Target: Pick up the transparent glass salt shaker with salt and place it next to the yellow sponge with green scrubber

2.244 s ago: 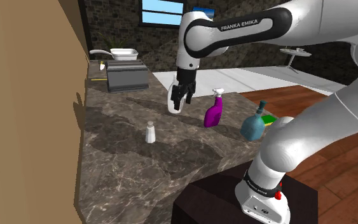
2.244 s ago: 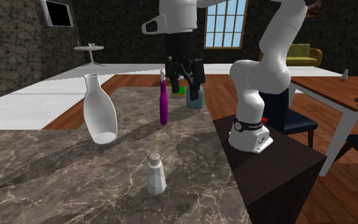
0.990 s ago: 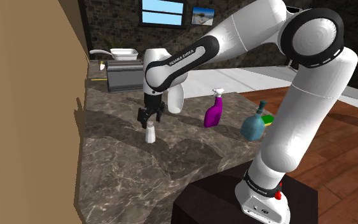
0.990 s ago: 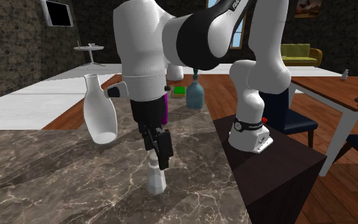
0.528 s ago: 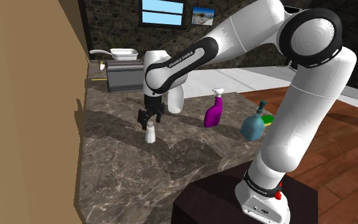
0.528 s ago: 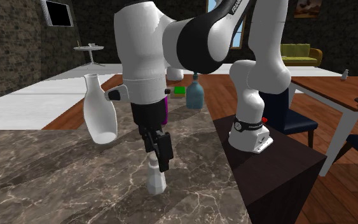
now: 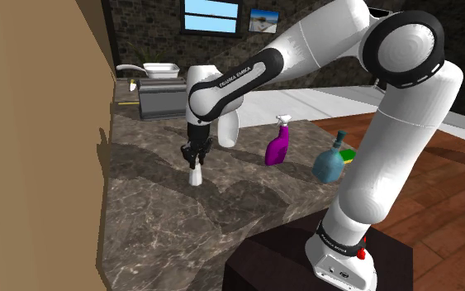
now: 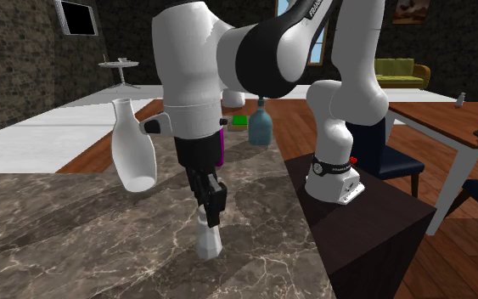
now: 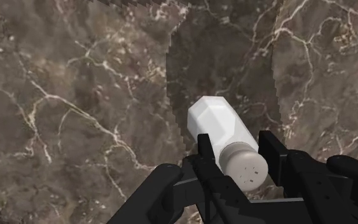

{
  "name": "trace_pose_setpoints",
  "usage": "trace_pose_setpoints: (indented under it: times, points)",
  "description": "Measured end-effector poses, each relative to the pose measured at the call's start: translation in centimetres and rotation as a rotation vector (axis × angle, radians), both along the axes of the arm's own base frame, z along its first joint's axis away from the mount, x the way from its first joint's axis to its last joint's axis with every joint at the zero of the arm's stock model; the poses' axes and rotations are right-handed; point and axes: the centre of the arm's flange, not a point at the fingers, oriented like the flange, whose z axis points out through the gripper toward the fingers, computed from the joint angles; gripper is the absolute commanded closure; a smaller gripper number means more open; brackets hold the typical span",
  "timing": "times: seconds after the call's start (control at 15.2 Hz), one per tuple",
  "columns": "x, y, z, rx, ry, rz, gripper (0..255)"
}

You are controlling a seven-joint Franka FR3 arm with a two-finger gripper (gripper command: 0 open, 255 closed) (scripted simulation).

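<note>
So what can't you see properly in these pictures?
- Sponge: in the shoulder view, partly hidden behind the teal bottle.
- Purple spray bottle: in the second exterior view, nearly all hidden by the arm.
- Salt shaker: in the second exterior view, its top is hidden by the tool.
- Salt inside: the shaker is drawn plain white, so cannot tell.
</note>
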Motion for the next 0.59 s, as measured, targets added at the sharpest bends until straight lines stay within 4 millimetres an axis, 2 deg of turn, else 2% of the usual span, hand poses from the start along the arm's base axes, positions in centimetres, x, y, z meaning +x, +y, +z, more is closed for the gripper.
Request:
trace_pose_setpoints:
  times: [0.26, 0.59]
  points:
    - [0.0, 0.1, 0.3, 0.000, 0.001, 0.000, 255]
    - [-0.1, 0.1, 2.6, 0.000, 0.001, 0.001, 255]
